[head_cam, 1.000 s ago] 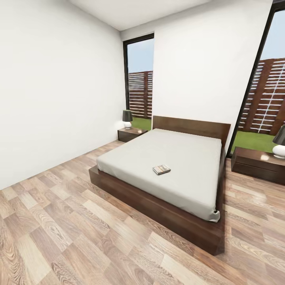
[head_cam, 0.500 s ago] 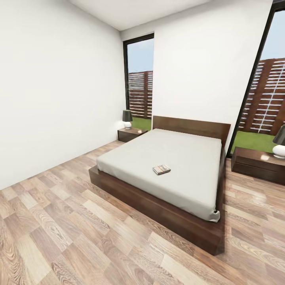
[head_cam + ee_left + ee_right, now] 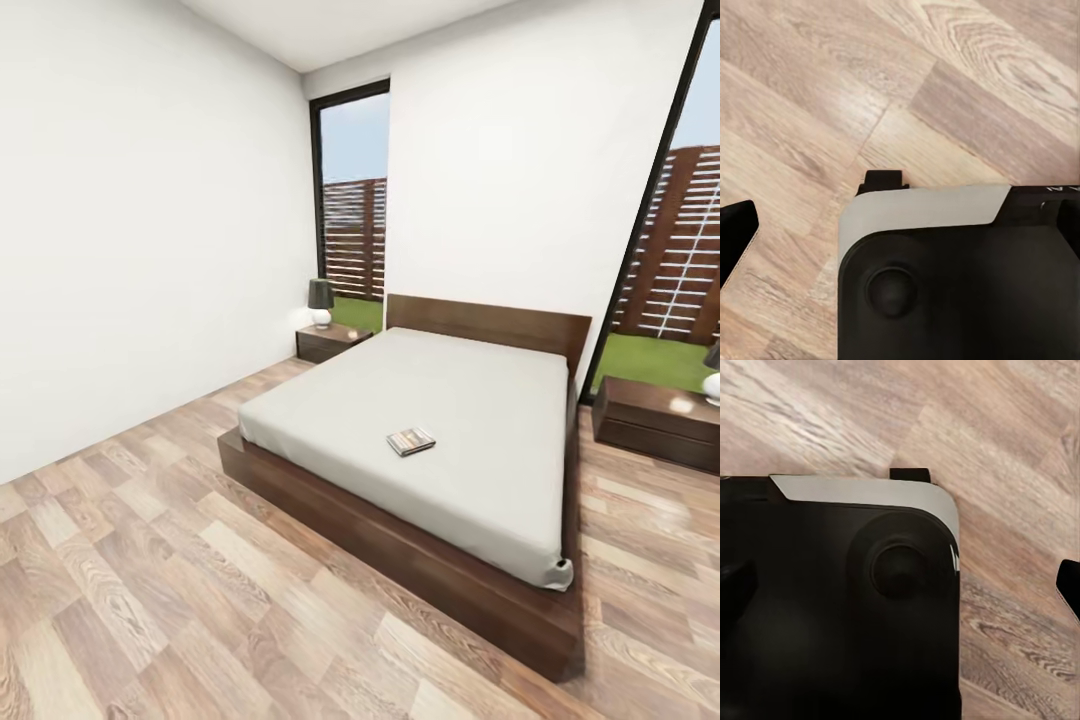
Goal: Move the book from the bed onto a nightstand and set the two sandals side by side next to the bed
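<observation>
Compared with half a second ago the whole head view has shifted: the bed point(image 3: 420, 470) sits a little lower and nearer, more floor is cut off at the bottom, and the lamp on the right has slid almost out at the edge, which reads as the camera moving forward rather than anything in the bedroom being moved. The book point(image 3: 410, 441) lies flat on the bare grey mattress, on the near half of the bed toward its foot, in the same spot on the mattress as before. One nightstand point(image 3: 330, 342) stands at the far left corner of the headboard, with a dark-shaded lamp point(image 3: 320, 301) on its top; the other nightstand point(image 3: 655, 420) stands to the right of the bed, by the tall window. Both wrist views look down at the wood-plank floor point(image 3: 832, 112) past the robot's dark base point(image 3: 960, 292), and from them I cannot tell how far either gripper is open or whether it holds anything.
</observation>
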